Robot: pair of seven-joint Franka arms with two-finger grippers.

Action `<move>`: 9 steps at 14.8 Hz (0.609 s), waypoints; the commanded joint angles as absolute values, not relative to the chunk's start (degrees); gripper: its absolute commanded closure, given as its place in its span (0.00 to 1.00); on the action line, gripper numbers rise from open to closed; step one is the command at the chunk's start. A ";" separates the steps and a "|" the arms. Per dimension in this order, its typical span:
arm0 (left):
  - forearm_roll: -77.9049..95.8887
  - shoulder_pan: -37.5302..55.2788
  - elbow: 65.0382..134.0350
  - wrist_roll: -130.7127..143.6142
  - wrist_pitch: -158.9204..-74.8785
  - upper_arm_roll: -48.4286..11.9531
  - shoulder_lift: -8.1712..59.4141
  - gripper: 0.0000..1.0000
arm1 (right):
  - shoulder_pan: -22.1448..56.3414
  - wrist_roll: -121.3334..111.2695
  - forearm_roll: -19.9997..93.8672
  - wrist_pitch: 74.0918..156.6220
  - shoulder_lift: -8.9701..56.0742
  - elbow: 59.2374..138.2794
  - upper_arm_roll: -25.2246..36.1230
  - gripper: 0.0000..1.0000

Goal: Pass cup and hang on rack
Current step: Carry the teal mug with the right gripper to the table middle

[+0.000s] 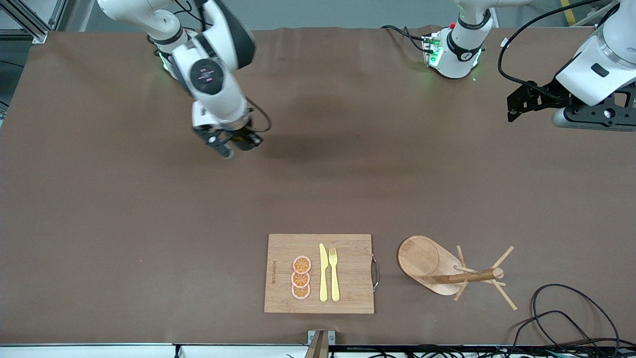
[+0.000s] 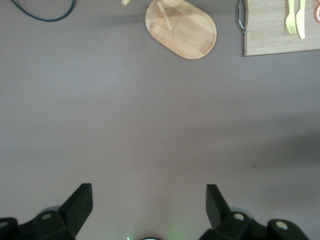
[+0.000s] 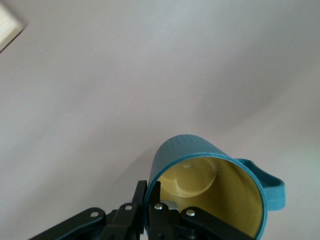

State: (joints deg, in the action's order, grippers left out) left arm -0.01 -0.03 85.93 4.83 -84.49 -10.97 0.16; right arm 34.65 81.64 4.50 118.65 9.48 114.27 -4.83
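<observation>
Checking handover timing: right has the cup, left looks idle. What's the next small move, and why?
Probably carry the cup toward mid-table for the pass. The right gripper pinches the cup's rim, one finger inside, one outside, and is up over bare table near its own base. The left gripper waits open over the left arm's end. The rack, beside the cutting board, has nothing hung on it.

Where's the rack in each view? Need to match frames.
Front view: the rack stands near the camera's edge of the table, beside the cutting board, toward the left arm's end.
Left wrist view: rack at the picture's top edge.
Right wrist view: not in it.
Shared landmark: the cutting board.
</observation>
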 commanded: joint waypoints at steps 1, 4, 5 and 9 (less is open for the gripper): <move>-0.97 -0.35 85.25 5.10 -83.85 -11.43 0.35 0.00 | 41.90 96.45 5.80 116.80 22.55 99.71 -4.22 1.00; -0.97 -0.35 85.25 5.10 -83.85 -11.43 0.35 0.00 | 44.38 105.88 7.90 117.16 29.86 89.77 -4.22 1.00; -0.97 -0.35 85.25 5.10 -83.85 -11.51 0.35 0.00 | 44.65 108.17 8.26 117.16 31.71 87.30 -4.22 1.00; -0.97 -0.35 85.25 5.01 -83.85 -11.43 0.35 0.00 | 47.01 117.32 7.91 120.31 36.20 82.98 -4.13 1.00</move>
